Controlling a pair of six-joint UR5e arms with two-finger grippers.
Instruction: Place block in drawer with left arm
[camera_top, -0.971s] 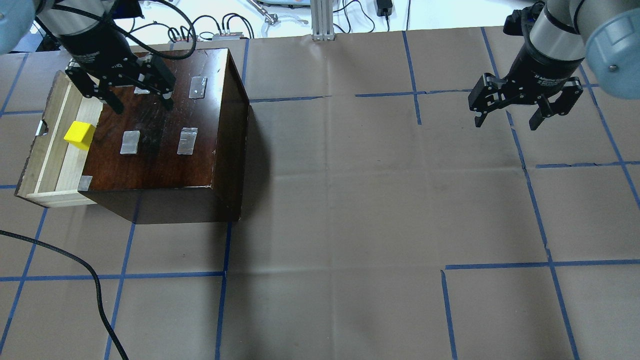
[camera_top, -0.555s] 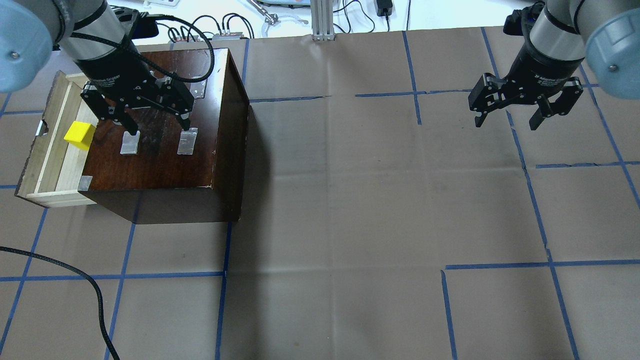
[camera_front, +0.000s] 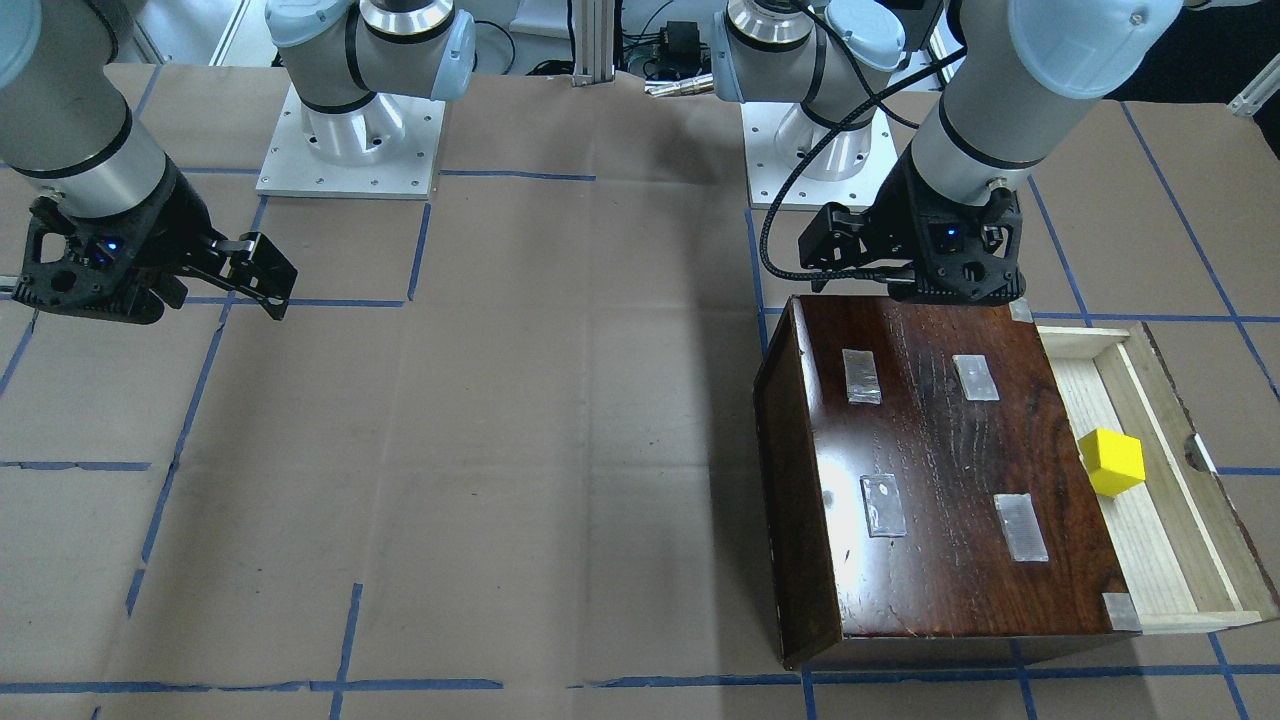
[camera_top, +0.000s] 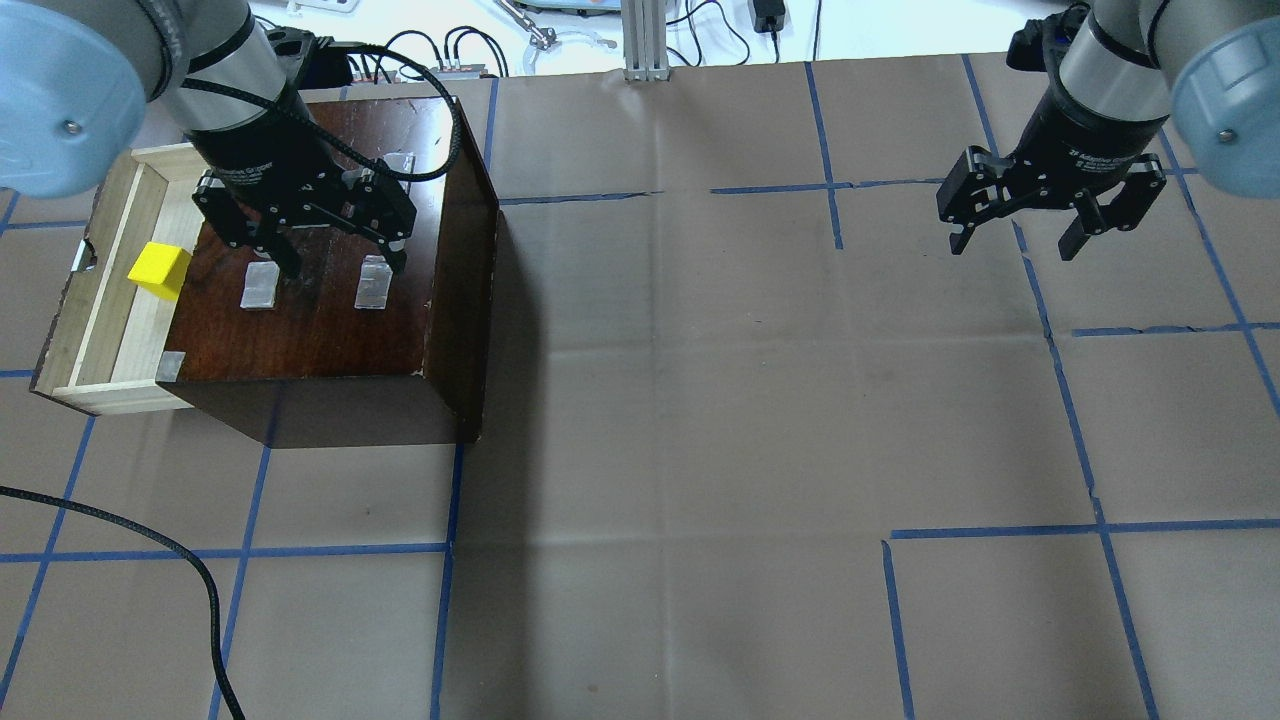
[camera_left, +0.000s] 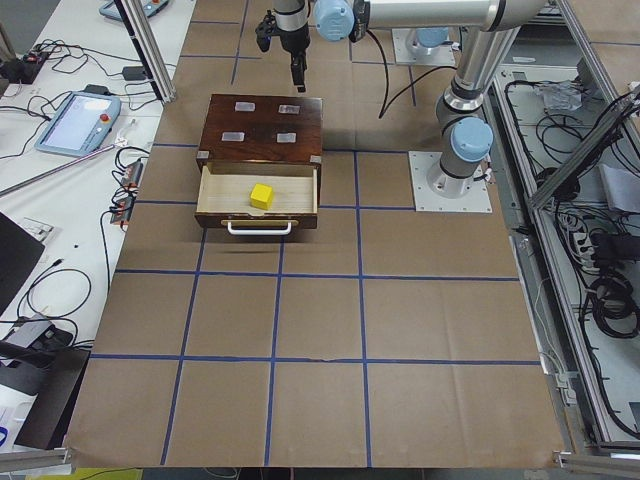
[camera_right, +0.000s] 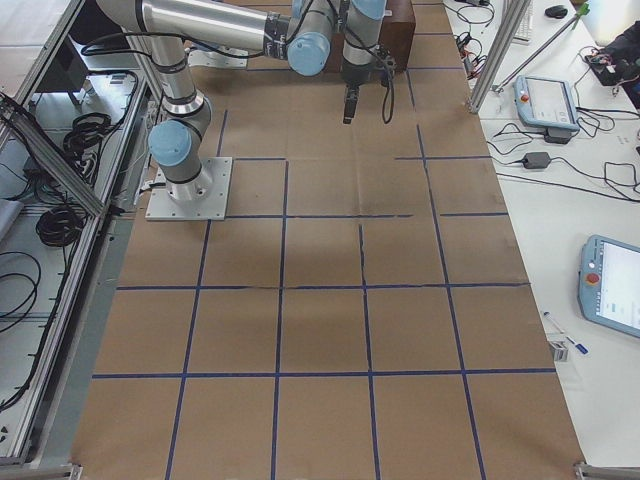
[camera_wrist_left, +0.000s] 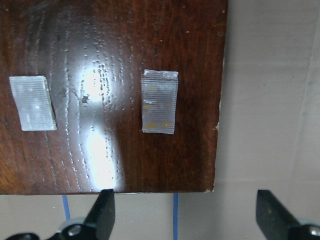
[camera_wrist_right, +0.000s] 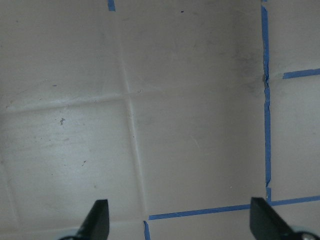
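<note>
The yellow block lies in the pulled-out pale wood drawer of the dark-brown box. It also shows in the front-facing view and the exterior left view. My left gripper is open and empty. It hangs above the box's top, to the right of the block and apart from it. In the left wrist view its fingertips show below the silver tape patches. My right gripper is open and empty over bare paper at the far right.
The table is covered in brown paper with a blue tape grid. A loose black cable crosses the near left corner. The drawer's dark front panel sticks out to the left of the box. Cables and gear lie beyond the far edge.
My left gripper has moved right and nearer, from beside the drawer to over the middle of the box top, still open. The block has stayed in the drawer. The right arm has not moved.
</note>
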